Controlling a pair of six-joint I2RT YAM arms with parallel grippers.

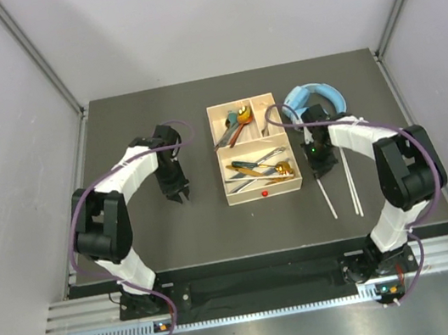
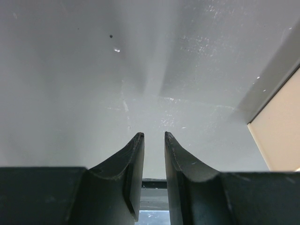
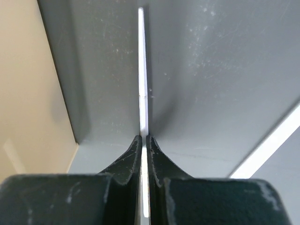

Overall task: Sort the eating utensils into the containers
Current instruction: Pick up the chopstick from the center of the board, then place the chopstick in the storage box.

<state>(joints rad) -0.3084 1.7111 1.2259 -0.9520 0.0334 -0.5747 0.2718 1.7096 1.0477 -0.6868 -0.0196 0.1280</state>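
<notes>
Right end effector [image 3: 144, 138] pinches a pale chopstick [image 3: 141, 56].

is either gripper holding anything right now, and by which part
The right gripper is shut on a pale chopstick, pinching its thin shaft at the fingertips, a long stretch running on ahead. The left gripper holds nothing.

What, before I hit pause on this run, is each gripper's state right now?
Left gripper: slightly open, holding nothing.
Right gripper: closed on a pale chopstick.
</notes>
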